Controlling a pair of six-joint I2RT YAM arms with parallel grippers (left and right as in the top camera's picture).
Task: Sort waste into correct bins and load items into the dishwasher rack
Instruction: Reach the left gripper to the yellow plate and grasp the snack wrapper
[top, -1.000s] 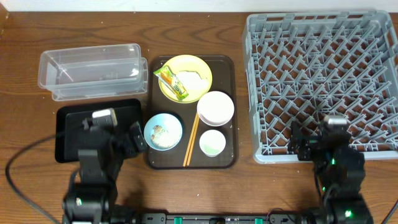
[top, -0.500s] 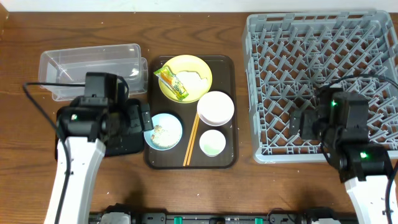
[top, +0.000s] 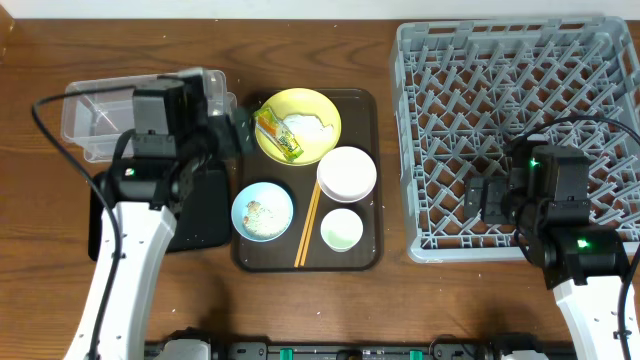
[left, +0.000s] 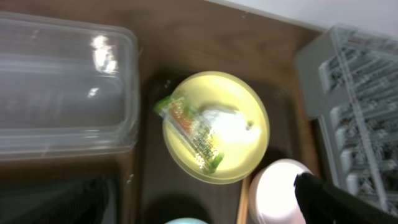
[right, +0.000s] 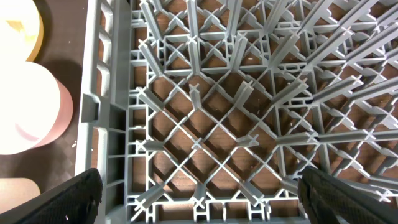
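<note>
The yellow plate (top: 300, 110) on the brown serving tray holds the green-and-orange wrapper (top: 277, 135) and the white tissue (top: 312, 127). All three show in the left wrist view: the plate (left: 249, 106), the wrapper (left: 193, 130) and the tissue (left: 227, 121). The white bowl (top: 347, 173), small white cup (top: 342, 230), chopsticks (top: 308, 225) and light blue bowl (top: 263, 211) with food scraps lie below the plate. My left gripper (top: 236, 132) is open and empty, just left of the plate. My right gripper (top: 482, 200) is open and empty over the grey rack's (top: 520, 90) near left corner.
The clear tub (top: 100, 115) stands at the far left, partly under my left arm. The black tray (top: 205, 215) lies in front of the tub. The brown serving tray (top: 370, 255) sits between the bins and the rack. The rack (right: 205, 124) holds nothing.
My left arm has swung away from the black tray to the far side, up beside the yellow plate. My right arm stayed nearly still over the rack's corner.
</note>
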